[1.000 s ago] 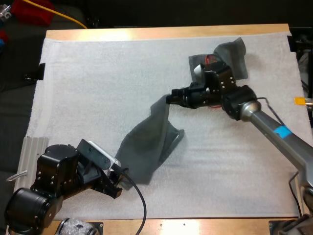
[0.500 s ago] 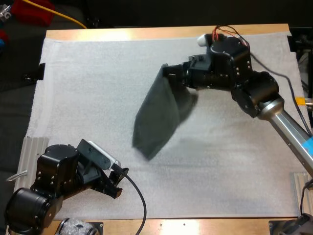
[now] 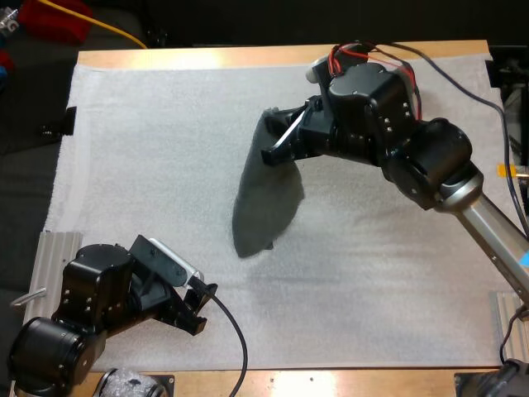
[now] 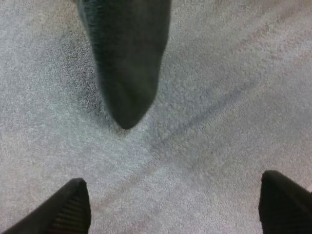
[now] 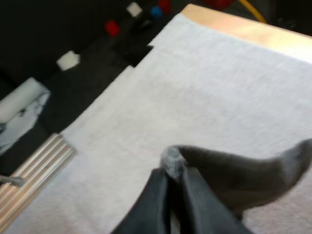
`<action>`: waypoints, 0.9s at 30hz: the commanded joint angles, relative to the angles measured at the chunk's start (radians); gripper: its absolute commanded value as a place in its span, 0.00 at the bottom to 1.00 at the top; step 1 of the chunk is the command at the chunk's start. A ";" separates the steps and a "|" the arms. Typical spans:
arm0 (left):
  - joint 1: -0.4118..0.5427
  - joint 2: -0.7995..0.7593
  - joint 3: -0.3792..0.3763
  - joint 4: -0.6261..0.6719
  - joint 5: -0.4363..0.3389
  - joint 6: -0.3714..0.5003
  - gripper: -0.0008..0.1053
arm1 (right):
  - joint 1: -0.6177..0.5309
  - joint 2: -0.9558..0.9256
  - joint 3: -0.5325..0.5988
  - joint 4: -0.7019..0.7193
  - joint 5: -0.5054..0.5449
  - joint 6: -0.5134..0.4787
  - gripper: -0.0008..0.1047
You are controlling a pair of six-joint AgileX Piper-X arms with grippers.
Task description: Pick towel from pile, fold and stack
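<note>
My right gripper (image 3: 275,147) clenched on towel (image 3: 264,203) corner. A second ago towel trailed on mat (image 3: 140,149); now it hangs free over mid-mat. My left gripper (image 3: 197,308) released, empty, near towel tip. Pick done, I judge; fold next.

The high camera hangs at the near side and looks forward and down over the white mat (image 3: 149,149). The left wrist camera sits close over the mat, facing past the left gripper (image 4: 171,178) to the tip of the towel (image 4: 126,58). The right wrist camera looks past the right gripper (image 5: 174,171) across to the mat's left edge. All three share towel and mat.
</note>
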 commanded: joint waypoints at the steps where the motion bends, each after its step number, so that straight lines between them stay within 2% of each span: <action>1: -0.004 -0.001 -0.011 0.003 -0.002 -0.008 0.66 | 0.000 -0.011 -0.032 0.010 0.034 -0.019 0.01; 7: -0.004 -0.001 -0.011 0.003 -0.002 -0.008 0.66 | 0.000 -0.011 -0.114 0.015 0.136 -0.077 0.01; 11: -0.004 -0.001 -0.011 0.003 -0.002 -0.008 0.66 | 0.000 -0.011 -0.125 0.033 0.171 -0.129 0.01; 15: -0.004 -0.001 -0.011 0.003 -0.002 -0.008 0.66 | 0.000 -0.011 -0.125 0.101 0.283 -0.208 0.01; 22: -0.004 -0.001 -0.011 0.003 -0.002 -0.008 0.66 | 0.003 0.015 -0.098 0.288 0.275 -0.227 0.01; 27: -0.004 -0.001 -0.011 0.003 -0.002 -0.008 0.66 | 0.007 0.021 0.022 0.279 0.232 -0.215 0.01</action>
